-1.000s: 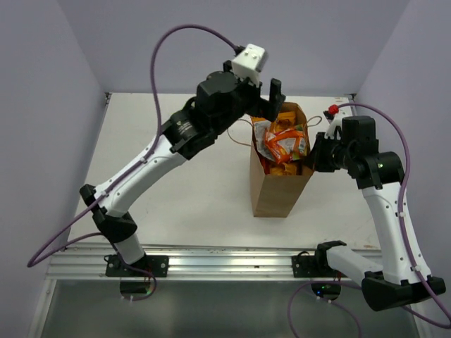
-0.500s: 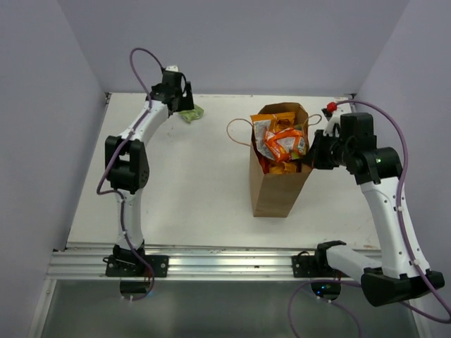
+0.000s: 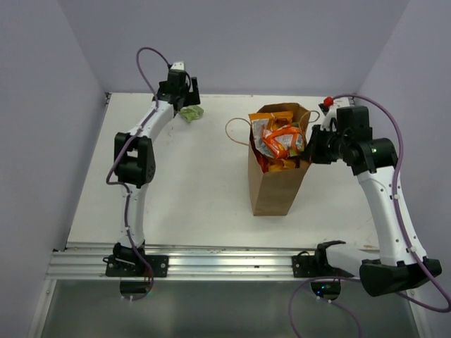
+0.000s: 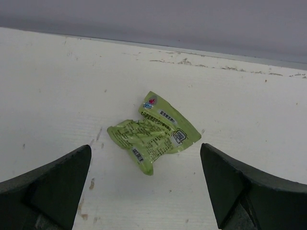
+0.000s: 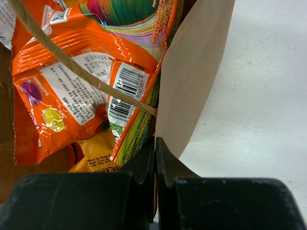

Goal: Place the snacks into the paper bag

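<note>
Surface: white table [image 3: 197, 183], lilac walls.
paper bag [image 3: 278, 190]: upright, right of centre, orange snacks [image 3: 282, 141] heaped inside.
green packet [image 4: 153, 134]: 1, far edge.
left gripper [image 4: 145, 148]: spread wide above green packet.
right gripper [image 5: 156, 153]: pinching paper bag rim.

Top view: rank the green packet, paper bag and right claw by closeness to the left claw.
1. green packet, right beside the left claw, far left.
2. paper bag, standing in the middle, off to the right.
3. right claw, pinching the bag's right rim.
</note>
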Controlling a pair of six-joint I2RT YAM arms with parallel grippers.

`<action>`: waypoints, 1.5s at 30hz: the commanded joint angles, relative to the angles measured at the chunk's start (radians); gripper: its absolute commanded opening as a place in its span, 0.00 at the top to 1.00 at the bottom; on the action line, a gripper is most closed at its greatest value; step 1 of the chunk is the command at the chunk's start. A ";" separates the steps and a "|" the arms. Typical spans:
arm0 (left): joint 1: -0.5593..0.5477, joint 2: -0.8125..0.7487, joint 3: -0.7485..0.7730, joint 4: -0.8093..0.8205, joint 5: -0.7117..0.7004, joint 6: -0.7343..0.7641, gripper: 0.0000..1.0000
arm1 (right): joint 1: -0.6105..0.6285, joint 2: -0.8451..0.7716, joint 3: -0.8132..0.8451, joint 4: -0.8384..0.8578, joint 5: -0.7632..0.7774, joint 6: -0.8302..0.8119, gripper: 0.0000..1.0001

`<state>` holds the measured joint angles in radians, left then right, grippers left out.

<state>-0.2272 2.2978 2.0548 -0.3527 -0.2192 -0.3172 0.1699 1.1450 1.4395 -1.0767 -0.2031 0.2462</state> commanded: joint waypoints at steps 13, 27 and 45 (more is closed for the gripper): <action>0.019 0.265 0.077 0.084 0.038 0.040 0.00 | 0.014 0.139 0.144 -0.014 -0.038 0.011 1.00; 0.051 0.287 0.080 0.100 0.055 0.009 1.00 | 0.029 0.147 0.136 -0.017 -0.033 0.024 1.00; 0.057 0.040 -0.070 0.256 0.040 0.017 1.00 | 0.040 0.142 0.107 0.009 -0.032 0.041 1.00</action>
<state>-0.1833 2.4607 1.9800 -0.1921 -0.1883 -0.2962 0.1967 1.2839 1.5517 -1.0870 -0.2016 0.2577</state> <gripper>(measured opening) 0.005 0.010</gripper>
